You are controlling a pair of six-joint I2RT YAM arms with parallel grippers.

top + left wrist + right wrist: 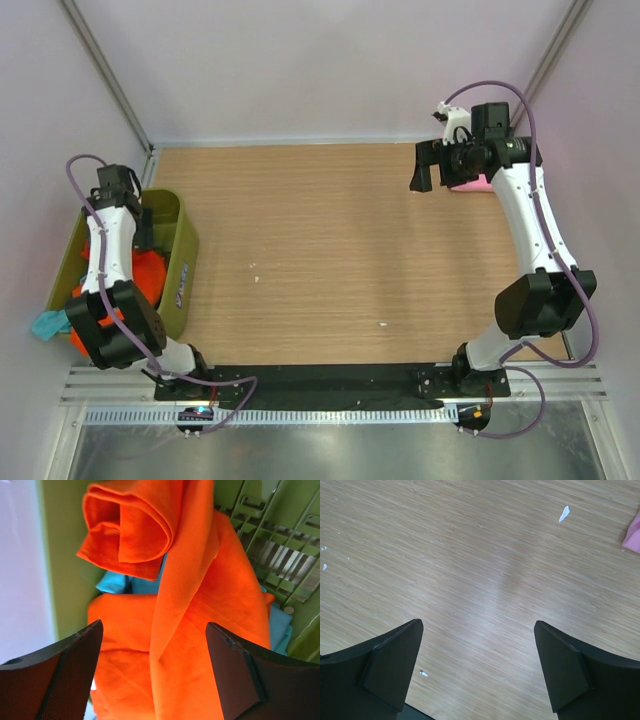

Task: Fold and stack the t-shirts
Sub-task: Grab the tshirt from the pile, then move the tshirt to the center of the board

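A bright orange t-shirt lies crumpled in the olive-green tub, over a teal shirt. In the top view the orange cloth shows beside the left arm, and teal cloth hangs over the tub's near left rim. My left gripper is open just above the orange shirt, one finger on each side of a fold. A pale pink t-shirt lies at the far right of the table, and its corner shows in the right wrist view. My right gripper is open and empty over bare wood beside the pink shirt.
The tub's green wall stands close to the right of the left gripper. White walls enclose the wooden table on three sides. Small white flecks lie on the wood.
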